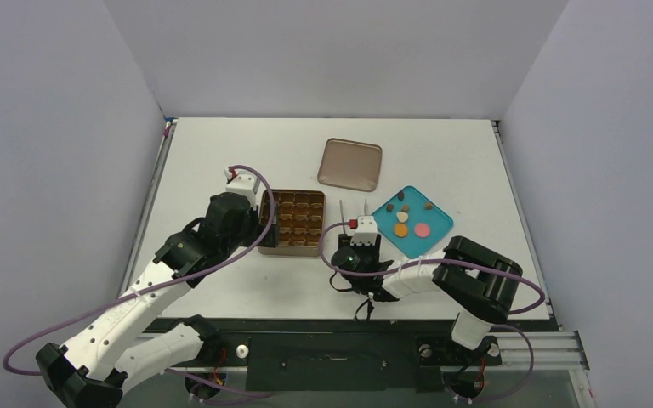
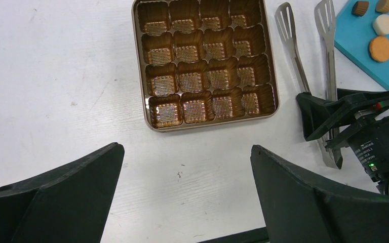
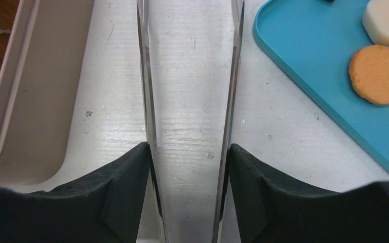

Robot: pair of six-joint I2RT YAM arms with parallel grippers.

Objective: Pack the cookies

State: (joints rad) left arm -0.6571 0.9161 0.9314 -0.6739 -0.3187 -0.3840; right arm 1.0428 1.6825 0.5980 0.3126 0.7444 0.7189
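The cookies lie on a teal plate (image 1: 438, 223): an orange round (image 1: 400, 229), a pink round (image 1: 423, 229), a cream-white piece (image 1: 402, 218) and small dark brown bits (image 1: 428, 205). My right gripper (image 3: 188, 147) is shut on metal tongs (image 3: 144, 76), whose two arms stand apart and point at the table between tin and plate. The tongs' tips hold nothing. The orange cookie (image 3: 380, 74) and cream cookie (image 3: 387, 20) lie right of the tongs. My left gripper (image 2: 186, 148) is open and empty, just in front of the brown gridded tin (image 2: 147, 109), whose cells show no cookies.
The tin's brown lid (image 1: 350, 164) lies flat behind the tin and plate. The tongs (image 2: 296, 55) lie close to the tin's right wall. The table's front edge is well behind my left fingers.
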